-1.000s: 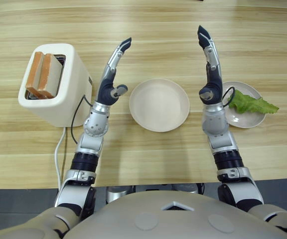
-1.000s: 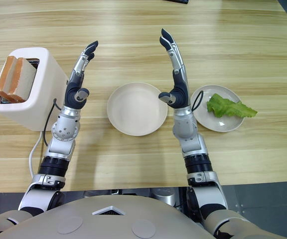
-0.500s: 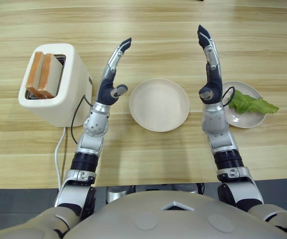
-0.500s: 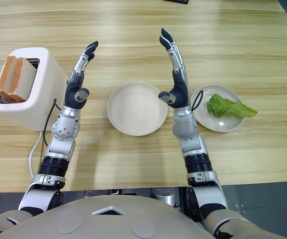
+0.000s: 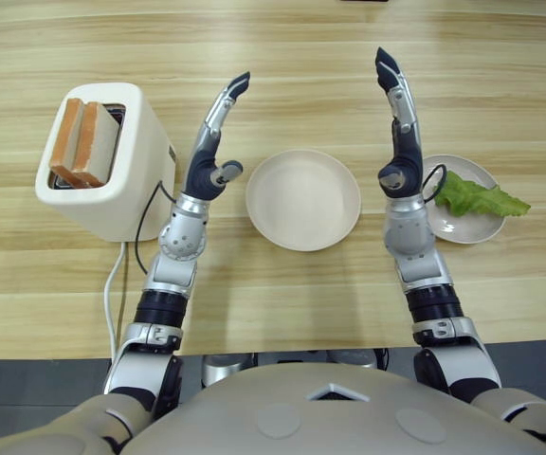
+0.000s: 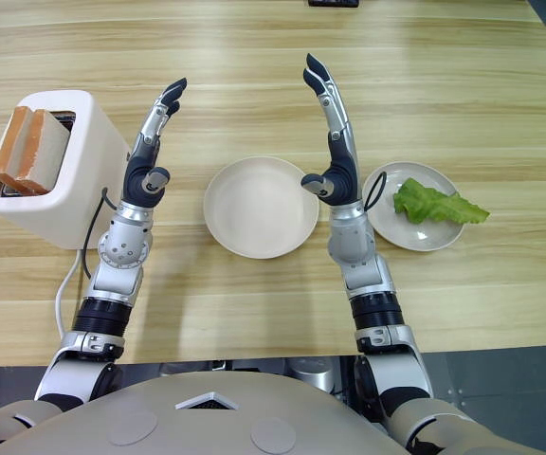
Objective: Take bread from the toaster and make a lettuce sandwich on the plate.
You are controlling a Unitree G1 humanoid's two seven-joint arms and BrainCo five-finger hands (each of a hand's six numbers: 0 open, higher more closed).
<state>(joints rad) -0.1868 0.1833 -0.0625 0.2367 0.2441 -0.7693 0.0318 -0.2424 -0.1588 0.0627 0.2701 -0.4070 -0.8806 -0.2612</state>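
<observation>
A cream toaster (image 5: 121,190) stands at the left of the wooden table with two slices of bread (image 5: 83,142) sticking up from its slots. An empty cream plate (image 5: 303,199) lies in the middle. A lettuce leaf (image 5: 480,197) rests on a smaller plate (image 5: 463,229) at the right. My left hand (image 5: 214,142) is held flat and open between the toaster and the middle plate, holding nothing. My right hand (image 5: 399,123) is likewise open, fingers straight, between the middle plate and the lettuce plate.
The toaster's white cable (image 5: 114,294) runs off the table's near edge at the left. Bare wooden tabletop (image 5: 301,57) stretches beyond both hands. A dark object (image 6: 334,3) lies at the far edge.
</observation>
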